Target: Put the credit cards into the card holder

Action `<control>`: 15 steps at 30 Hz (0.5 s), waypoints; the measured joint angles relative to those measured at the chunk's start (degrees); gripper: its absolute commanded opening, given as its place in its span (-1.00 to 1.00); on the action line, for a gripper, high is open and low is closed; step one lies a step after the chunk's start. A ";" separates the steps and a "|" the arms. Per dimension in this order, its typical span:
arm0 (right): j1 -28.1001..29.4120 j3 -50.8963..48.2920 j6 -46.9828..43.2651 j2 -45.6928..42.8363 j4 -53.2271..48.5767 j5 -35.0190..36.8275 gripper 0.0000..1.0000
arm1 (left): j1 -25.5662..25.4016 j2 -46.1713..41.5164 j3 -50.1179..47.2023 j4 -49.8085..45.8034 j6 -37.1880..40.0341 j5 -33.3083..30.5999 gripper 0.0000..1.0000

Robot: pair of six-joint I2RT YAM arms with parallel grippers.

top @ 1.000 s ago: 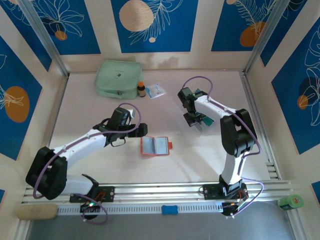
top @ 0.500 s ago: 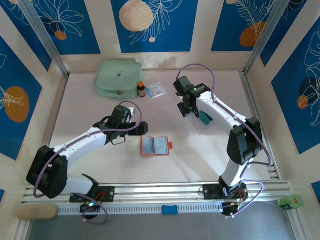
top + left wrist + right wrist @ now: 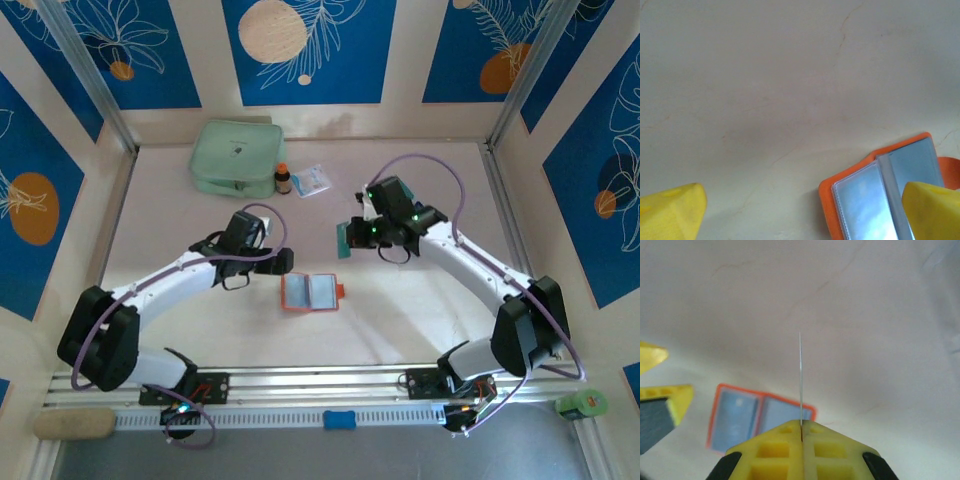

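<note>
Lying open and flat on the tabletop (image 3: 400,310), the orange card holder (image 3: 311,292) sits near the middle, clear inner pockets facing up, with a small orange tab sticking out on its right side. One teal credit card (image 3: 344,238) is up off the tabletop, just beyond the card holder and a bit to its right, not touching it. Right fingers (image 3: 782,447) are pressed together on that card. The right wrist view shows it edge-on as a thin line rising from between the yellow tips, with the card holder below and to the left. Left fingers (image 3: 671,214) are spread wide, holding nothing, low over the tabletop just left of the card holder. In the left wrist view one yellow tip overlaps the card holder's pocket and the other sits well off to the side over bare surface. Cannot tell whether the overlapping tip touches. Far back left is a mint-green zip pouch (image 3: 235,157), with a small brown bottle (image 3: 283,179) just beside it and a white-and-blue packet (image 3: 311,181) next to the bottle. A green roll (image 3: 582,404) sits past the near rail at the right corner.
</note>
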 measured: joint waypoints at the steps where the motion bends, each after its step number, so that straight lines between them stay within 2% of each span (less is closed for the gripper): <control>1: 0.00 -2.78 2.32 -0.50 2.84 -1.49 -1.00 | -0.11 0.26 0.00 -0.07 0.00 0.00 1.00; 3: 0.04 -9.62 7.69 -1.22 10.60 -4.61 -1.00 | -0.72 0.83 0.00 -0.35 0.00 -0.07 1.00; 8: 0.76 -20.48 16.81 -1.31 24.63 -7.34 -1.00 | -2.75 1.44 -0.04 -0.63 0.02 -1.03 1.00; 15: 3.17 -26.40 22.58 -0.83 38.38 -7.80 -1.00 | -4.98 3.13 -0.28 -0.83 0.04 -2.58 1.00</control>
